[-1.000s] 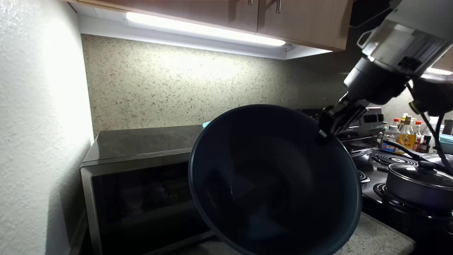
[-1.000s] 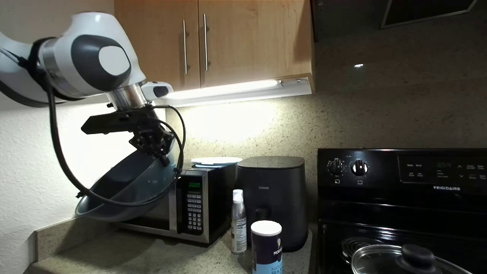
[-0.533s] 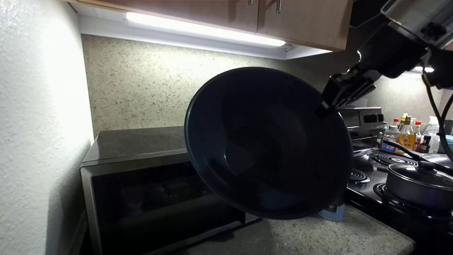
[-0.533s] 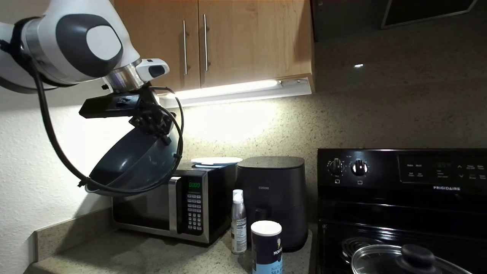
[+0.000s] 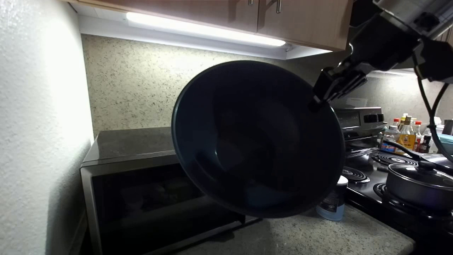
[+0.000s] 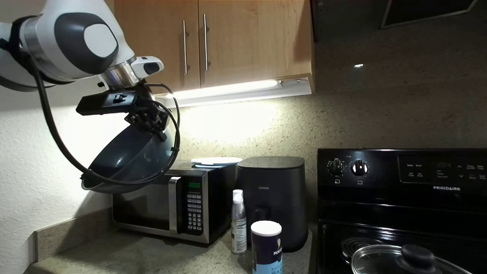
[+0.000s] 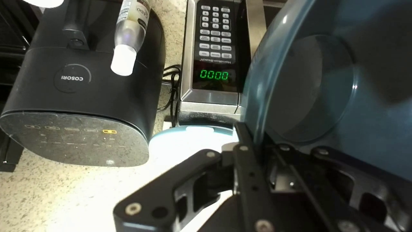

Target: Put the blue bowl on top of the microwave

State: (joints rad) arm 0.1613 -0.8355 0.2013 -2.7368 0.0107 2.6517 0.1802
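The blue bowl (image 5: 258, 141) is large, dark teal and strongly tilted. It hangs in the air before the microwave (image 5: 134, 141). In an exterior view the bowl (image 6: 129, 160) covers the upper left of the microwave (image 6: 198, 213), its lower part overlapping the door. My gripper (image 5: 316, 102) is shut on the bowl's rim; the gripper (image 6: 163, 135) also shows in an exterior view. In the wrist view the rim runs between the fingers (image 7: 254, 138), with the bowl (image 7: 322, 90) at the right and the microwave's panel (image 7: 212, 100) beyond.
A pale-blue plate (image 6: 217, 160) lies at the back right of the microwave's top. A black air fryer (image 6: 272, 201), a spray bottle (image 6: 239, 224) and a salt canister (image 6: 267, 247) stand to its right. A wooden cabinet (image 6: 251, 42) hangs above; a white wall (image 5: 39, 124) borders the left.
My gripper and the held bowl have risen clearly, then shifted slightly left in both exterior views over the last half second. The salt canister shows more beside the bowl.
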